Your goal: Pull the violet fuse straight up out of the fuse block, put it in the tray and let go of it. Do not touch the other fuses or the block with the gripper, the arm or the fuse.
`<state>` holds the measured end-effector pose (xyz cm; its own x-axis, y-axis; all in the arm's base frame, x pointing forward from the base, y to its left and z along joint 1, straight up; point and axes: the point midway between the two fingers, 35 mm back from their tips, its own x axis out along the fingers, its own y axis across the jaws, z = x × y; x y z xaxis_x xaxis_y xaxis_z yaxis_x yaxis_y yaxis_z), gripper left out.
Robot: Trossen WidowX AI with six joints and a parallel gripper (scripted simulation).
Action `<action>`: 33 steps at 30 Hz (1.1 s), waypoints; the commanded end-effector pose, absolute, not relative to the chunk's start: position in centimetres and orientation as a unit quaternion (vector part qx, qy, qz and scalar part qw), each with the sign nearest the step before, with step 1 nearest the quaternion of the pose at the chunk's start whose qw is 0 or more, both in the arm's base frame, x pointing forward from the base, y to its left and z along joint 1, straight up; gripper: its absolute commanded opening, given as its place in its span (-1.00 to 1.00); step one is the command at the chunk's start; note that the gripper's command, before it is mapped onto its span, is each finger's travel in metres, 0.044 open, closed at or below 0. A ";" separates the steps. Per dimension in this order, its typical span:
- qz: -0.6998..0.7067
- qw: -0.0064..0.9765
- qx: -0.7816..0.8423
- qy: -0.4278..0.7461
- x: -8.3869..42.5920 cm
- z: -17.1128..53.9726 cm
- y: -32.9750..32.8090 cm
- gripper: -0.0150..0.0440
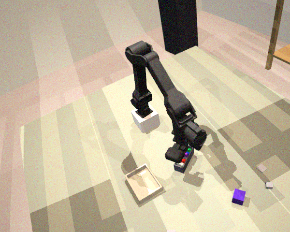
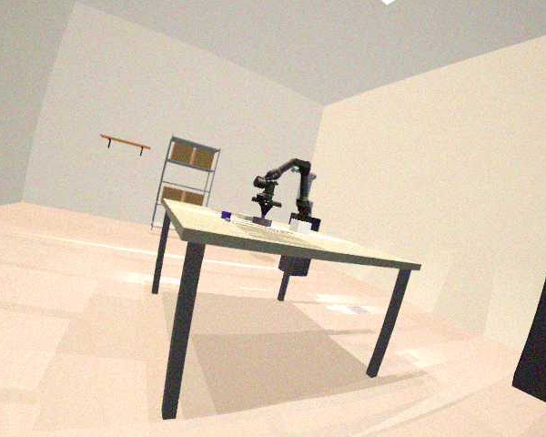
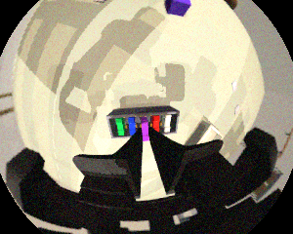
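Note:
My gripper point(image 2: 264, 214) point(image 3: 145, 130) is shut on the violet fuse point(image 1: 186, 153) point(image 2: 263, 218) point(image 3: 145, 136), holding it upright over the middle of the dark fuse block point(image 1: 179, 167) point(image 2: 259, 221) point(image 3: 144, 111). In the wrist view the fuse stands out higher than its neighbours; whether its lower end is clear of the slot I cannot tell. The green fuse point(image 1: 189, 150) point(image 3: 119, 127) and blue fuse point(image 3: 132, 127) stand on one side, the red fuse point(image 1: 183, 160) point(image 3: 156, 124) and white fuse point(image 3: 167, 124) on the other. The open tray point(image 1: 151, 194) holds nothing visible.
A purple cube point(image 1: 239, 196) point(image 2: 226, 215) point(image 3: 178, 6) lies away from the block. A small grey block point(image 1: 268, 185) and a flat pinkish piece point(image 1: 261, 167) lie near it. The white arm base point(image 1: 147, 123) point(image 2: 300, 226) stands behind the tray in the top view.

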<state>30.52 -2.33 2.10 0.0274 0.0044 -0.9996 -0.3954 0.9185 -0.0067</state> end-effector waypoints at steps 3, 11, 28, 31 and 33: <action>0.141 0.702 -0.143 0.684 30.5 2.4 -2.3 -0.49; 0.141 0.701 -0.143 0.684 30.4 2.8 -2.4 -0.49; 0.140 0.701 -0.143 0.684 30.4 3.6 -2.4 -0.49; 0.140 0.701 -0.143 0.684 30.4 3.8 -2.4 -0.49; 0.140 0.701 -0.143 0.684 30.4 4.0 -2.4 -0.49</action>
<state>30.43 -2.31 3.74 0.0266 0.0045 -0.9996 -0.3956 0.9184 -0.0064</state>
